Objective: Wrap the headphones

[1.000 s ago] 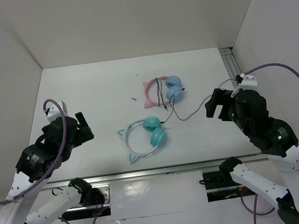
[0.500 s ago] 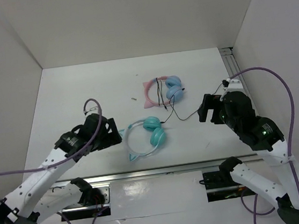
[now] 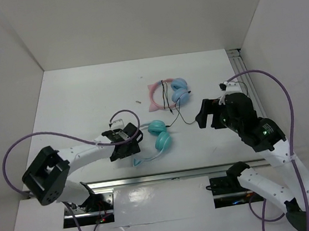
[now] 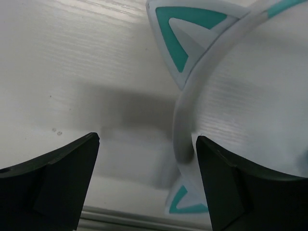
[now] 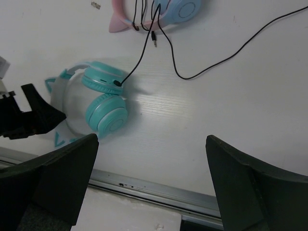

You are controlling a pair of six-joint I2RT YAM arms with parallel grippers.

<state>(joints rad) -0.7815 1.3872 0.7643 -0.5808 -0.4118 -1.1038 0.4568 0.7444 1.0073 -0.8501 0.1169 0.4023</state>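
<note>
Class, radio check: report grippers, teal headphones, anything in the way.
Left gripper open at the headband, nothing gripped. Right gripper open, hovering. Headphones flat, unwrapped; cable runs across the pink headphones.

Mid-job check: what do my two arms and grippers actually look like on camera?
Left arm and right arm: white shells, black joint housings, each trailing a purple cable. The right arm's black wrist housing carries a small green light. Left gripper and right gripper: two broad, flat, matte black fingers each, no markings visible.

headphones point(image 4: 185, 110) cropped at edge, speck point(image 3: 138, 102) unidentifiable
</note>
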